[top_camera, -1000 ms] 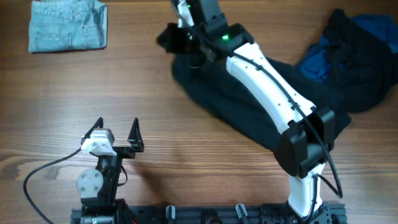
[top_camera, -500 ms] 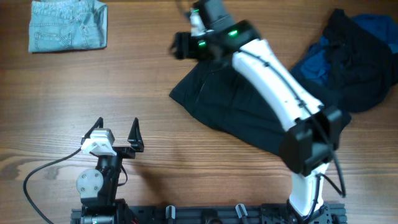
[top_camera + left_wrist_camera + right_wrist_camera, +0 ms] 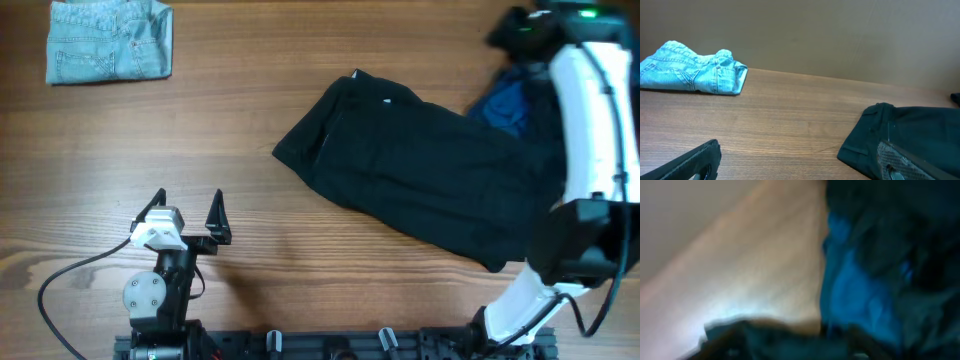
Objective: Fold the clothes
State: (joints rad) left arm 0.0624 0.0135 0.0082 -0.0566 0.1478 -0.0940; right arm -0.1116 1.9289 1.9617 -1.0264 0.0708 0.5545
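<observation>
Overhead shows the left claw (image 3: pixel 188 197) spread wide; wrist-view blur hides whether the right claw (image 3: pixel 512 32) grips.

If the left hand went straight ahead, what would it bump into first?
Probably nothing. The left hand points across bare table, between the folded jeans and the black garment. The jeans look like a near miss, though depth is unclear.

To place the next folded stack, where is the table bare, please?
The table is bare between the folded jeans and the black garment, and in front between the left gripper and that garment. The right side is crowded: blue pile, right arm.
</observation>
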